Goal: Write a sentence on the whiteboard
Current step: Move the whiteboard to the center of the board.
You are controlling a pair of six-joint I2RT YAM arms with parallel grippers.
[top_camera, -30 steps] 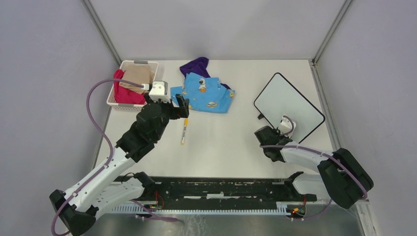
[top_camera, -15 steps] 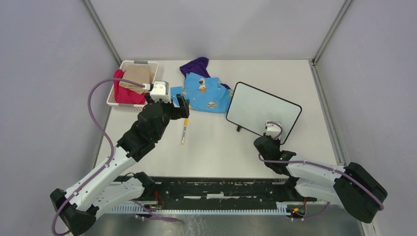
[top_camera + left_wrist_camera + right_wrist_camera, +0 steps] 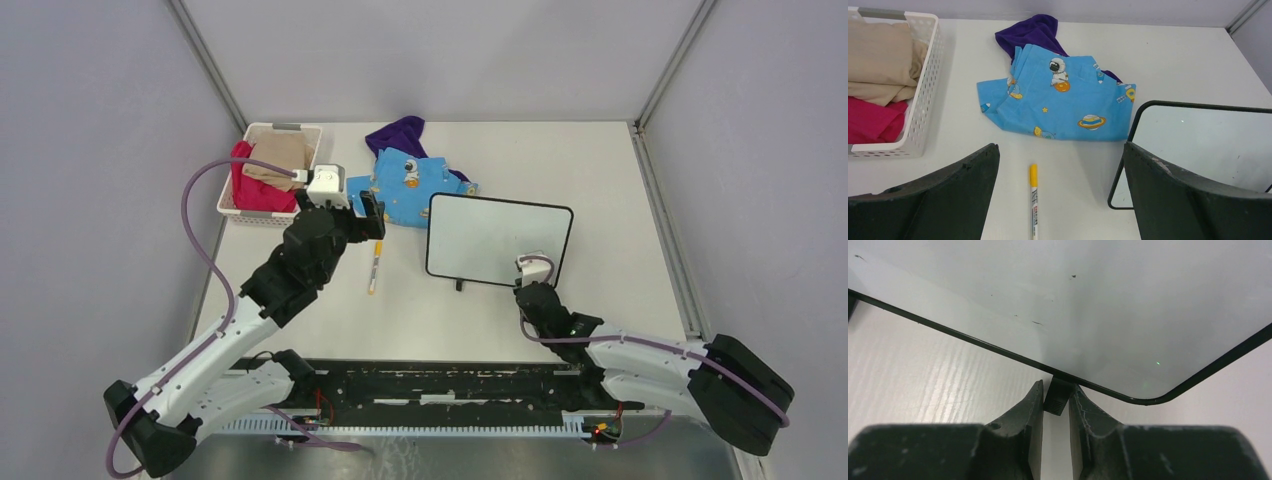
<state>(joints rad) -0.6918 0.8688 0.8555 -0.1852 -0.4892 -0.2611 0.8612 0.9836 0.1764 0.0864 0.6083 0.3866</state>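
**Right jaws pinching the whiteboard's foot, left jaws wide over the marker**

From my seat, the white surface point(image 3: 600, 180) fills the top view, with both arms reaching in from its near edge. The left arm point(image 3: 290, 270) stretches toward the far left. The right arm point(image 3: 640, 350) lies low along the near edge, its wrist turned toward the middle.

The whiteboard point(image 3: 495, 235) sits right of centre on the surface, long sides running left to right, closer to the near edge than the far one. Its face shows me only a few small dark specks in the right wrist view. The right jaws are closed almost together on a little black foot point(image 3: 1058, 395) under the board's near edge, close to its near right corner. One finger point(image 3: 1028, 425) presses on each side of that foot.

The board's far left corner is just beside a blue cloth point(image 3: 420, 190) printed with astronauts and planets. I cannot tell whether they touch. That cloth lies over part of a purple cloth point(image 3: 398, 133) nearer the far edge. A white perforated basket point(image 3: 923, 90) at the far left corner holds a pink cloth point(image 3: 255, 190) and a tan cloth point(image 3: 280, 155).

The left jaws stand fully apart, holding nothing, above a marker point(image 3: 1033, 200) with a yellow cap and white barrel. It lies flat between basket and board.
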